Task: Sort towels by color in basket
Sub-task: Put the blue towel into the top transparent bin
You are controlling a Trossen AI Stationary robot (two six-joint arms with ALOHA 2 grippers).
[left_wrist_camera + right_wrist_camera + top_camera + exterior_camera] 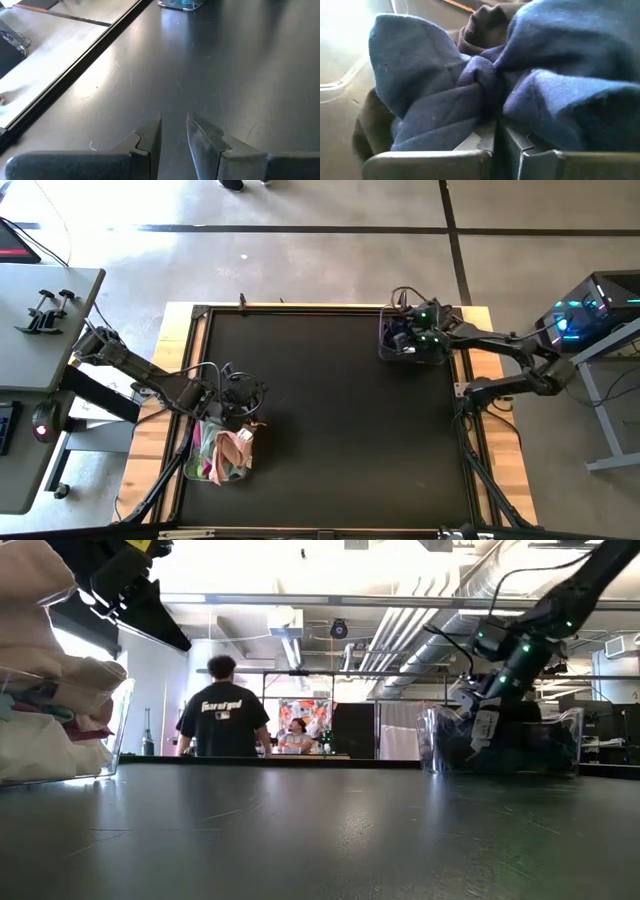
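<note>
A clear basket (408, 340) at the table's far right holds dark towels, navy (420, 75) and a black-brown one (487, 25). My right gripper (495, 132) reaches down into it, shut on the navy towel. A second clear basket (222, 450) at the near left holds light towels: pink (238, 448), white and lime. My left gripper (174, 132) hovers just beyond that basket, over the black tabletop. Its fingers stand a little apart with nothing between them. My right gripper pinches a bunched fold of the navy towel (480, 92) between its two fingertips. It comes slanting down from above into the basket. The cloth gathers into creases at the fingers, and the rest of the towel lies on the other towels in the basket.
The black tabletop (330, 420) stretches between the two baskets. A wooden border (500, 470) frames it. In the low view, people (222, 710) stand in the room behind the table. A side table with clamps (45, 310) is at the left.
</note>
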